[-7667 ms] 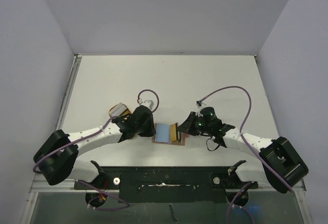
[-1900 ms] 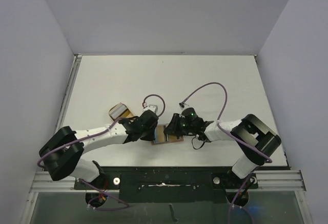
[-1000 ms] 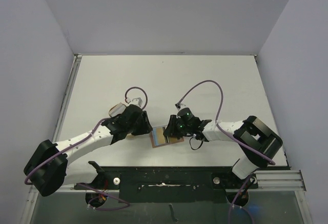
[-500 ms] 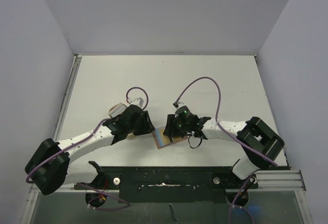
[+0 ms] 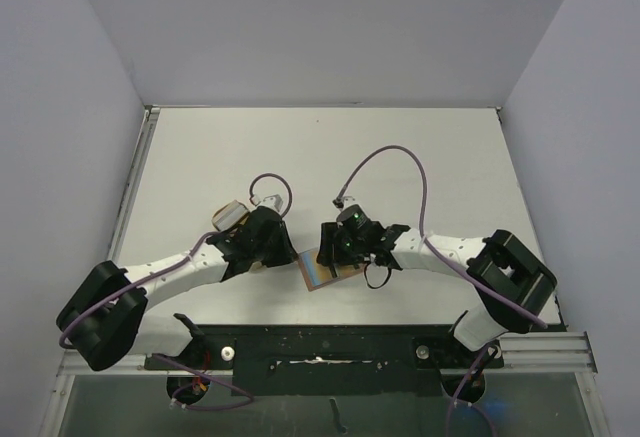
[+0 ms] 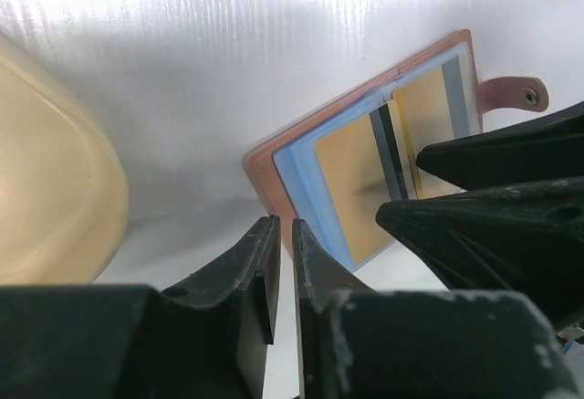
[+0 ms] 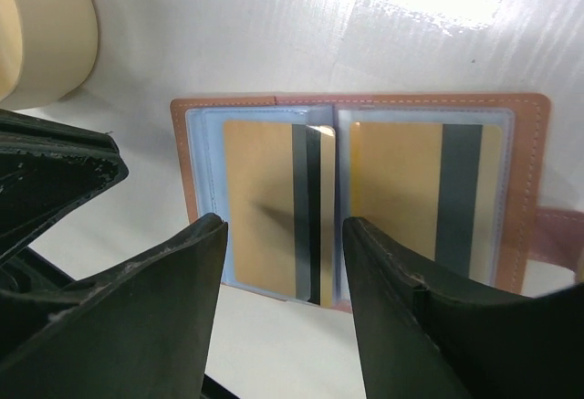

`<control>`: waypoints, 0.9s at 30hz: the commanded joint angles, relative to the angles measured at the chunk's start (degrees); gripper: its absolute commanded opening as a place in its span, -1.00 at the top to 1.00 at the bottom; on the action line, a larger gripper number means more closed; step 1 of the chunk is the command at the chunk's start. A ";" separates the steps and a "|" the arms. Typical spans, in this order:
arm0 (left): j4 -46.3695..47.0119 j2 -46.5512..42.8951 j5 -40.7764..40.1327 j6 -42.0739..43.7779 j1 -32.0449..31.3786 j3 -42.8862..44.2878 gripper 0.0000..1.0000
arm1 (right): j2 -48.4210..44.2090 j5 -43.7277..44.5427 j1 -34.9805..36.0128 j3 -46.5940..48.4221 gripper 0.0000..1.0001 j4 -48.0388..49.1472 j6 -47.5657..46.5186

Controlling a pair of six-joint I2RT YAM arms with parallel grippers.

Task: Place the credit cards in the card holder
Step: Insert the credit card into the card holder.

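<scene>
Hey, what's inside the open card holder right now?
The card holder shows a tab-side gold card and the other gold card, both dark-striped, one fully and one partly under clear sleeves. A light blue edge shows behind the latter; anything beneath them is covered.

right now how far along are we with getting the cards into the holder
Done: one gold card sits inside the open holder, the other only partly in its sleeve. In hand: nothing; the right gripper hangs open over it, and the left gripper is shut on nothing beside it. Left: no loose card shows, but the partly inserted one needs pushing fully in.
</scene>
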 commanded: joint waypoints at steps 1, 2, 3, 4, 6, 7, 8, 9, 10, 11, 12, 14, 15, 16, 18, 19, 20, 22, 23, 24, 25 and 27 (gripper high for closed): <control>4.77 0.91 1.15 0.16 -0.53 0.09 0.84 | -3.60 2.70 0.34 2.58 -0.09 -2.71 -2.40; 5.15 1.11 1.33 0.17 -0.65 0.02 0.90 | -3.48 2.46 0.37 2.46 -0.09 -2.47 -2.37; 5.47 1.35 1.51 0.18 -0.76 -0.08 0.96 | -3.30 2.16 0.44 2.25 -0.09 -2.10 -2.28; 5.86 1.62 1.86 0.18 -0.81 -0.15 0.99 | -3.05 1.93 0.46 2.04 -0.09 -1.70 -2.07; 6.50 2.29 2.88 0.33 -0.85 -0.24 1.00 | -2.45 1.13 0.48 1.52 -0.08 -0.18 -1.83; 6.61 2.64 2.97 0.34 -0.94 -0.12 1.00 | -2.08 0.73 0.62 1.36 -0.07 0.49 -1.63; 6.62 2.93 2.88 0.42 -1.06 -0.15 1.00 | -1.58 0.37 0.61 1.22 -0.05 1.18 -1.52; 6.62 3.20 2.66 0.44 -1.17 -0.22 1.00 | -1.15 -0.03 0.80 1.10 -0.04 1.79 -1.40; 6.67 3.46 2.55 0.44 -1.20 -0.28 1.00 | -0.67 -0.30 0.91 1.08 -0.02 2.31 -1.30; 6.83 3.80 2.44 0.50 -1.20 -0.38 1.00 | -0.21 -0.35 1.07 1.22 -0.01 2.50 -1.23; 6.88 4.07 2.28 0.52 -1.28 -0.43 1.00 | 0.17 -0.35 1.20 1.32 0.00 2.59 -1.16; 6.89 4.58 1.67 0.59 -1.29 -0.58 1.00 | 0.68 -0.33 1.52 1.35 0.03 3.06 -1.07; 6.93 4.86 1.46 0.61 -1.29 -0.61 1.00 | 0.86 -0.40 1.60 1.34 0.04 3.20 -1.03; 7.03 5.11 1.29 0.59 -1.29 -0.66 1.00 | 1.04 -0.43 1.70 1.42 0.05 3.15 -0.95; 7.27 5.64 1.02 0.68 -1.33 -0.75 1.00 | 1.09 -0.36 1.85 1.43 0.08 3.10 -0.94; 7.44 5.84 0.96 0.75 -1.37 -0.77 1.00 | 1.03 -0.34 1.98 1.39 0.10 3.16 -0.94; 7.56 6.09 0.83 0.86 -1.38 -0.77 1.00 | 0.95 -0.31 2.02 1.35 0.13 3.21 -0.90; 7.72 6.61 0.73 1.08 -1.38 -0.69 1.00 | 0.86 -0.35 2.09 1.18 0.19 3.16 -0.73; 7.80 6.84 0.70 1.11 -1.38 -0.68 1.00 | 0.70 -0.35 2.19 1.12 0.21 3.27 -0.62; 8.04 7.09 0.70 1.17 -1.38 -0.67 1.00 | 0.72 -0.51 2.27 1.08 0.23 3.38 -0.45; 8.37 7.14 0.76 1.34 -1.43 -0.64 1.00 | 0.72 -0.74 2.37 0.96 0.24 3.74 -0.23; 8.91 7.24 0.69 1.62 -1.46 -0.77 1.00 | 0.72 -1.53 2.48 0.51 0.25 4.84 0.57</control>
